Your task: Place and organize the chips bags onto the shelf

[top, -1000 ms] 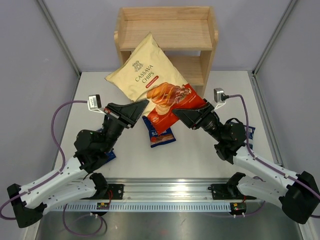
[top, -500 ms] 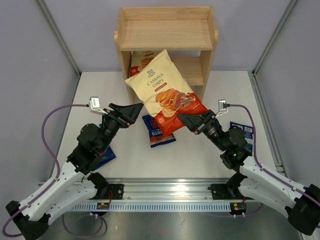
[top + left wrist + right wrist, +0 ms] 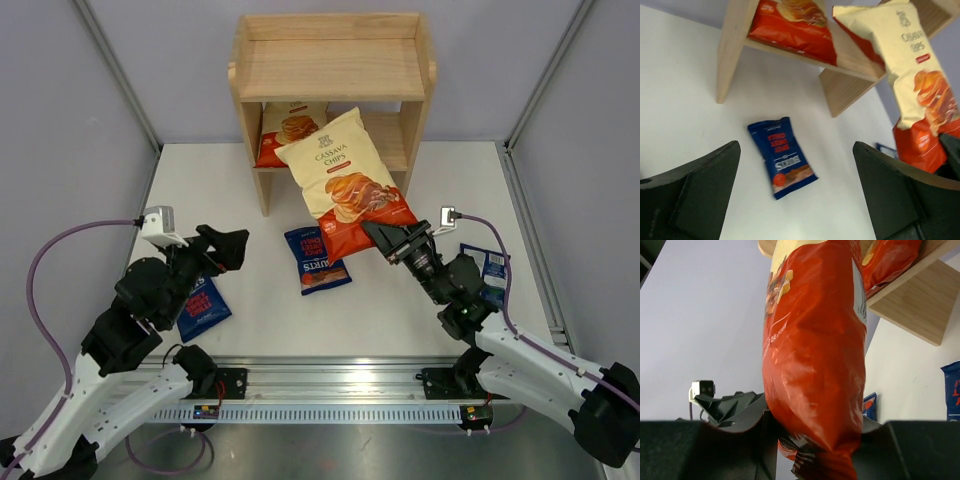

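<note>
Wood shelf [image 3: 330, 70] sits at 12 o'clock on the table [image 3: 400, 300]. The held Cassava bag [image 3: 345, 175] slants from table centre up toward 12, its cream top reaching the lower tier. The right gripper [image 3: 385, 235] is clamped on its red bottom end, jaws part-way closed, probably so the bag goes in top-first. The second Cassava bag [image 3: 290, 135] sits on the lower tier, 11 o'clock side, leaving the 1 o'clock side free. Left gripper [image 3: 228, 248] is at 8 o'clock, jaws spread wide, empty, well apart from the held bag. Unshelved, flat on the table: centre Burts bag [image 3: 317, 258], left Burts bag [image 3: 203, 305] at 8 and partly under the left arm, right Burts bag [image 3: 492, 268] at 4.
</note>
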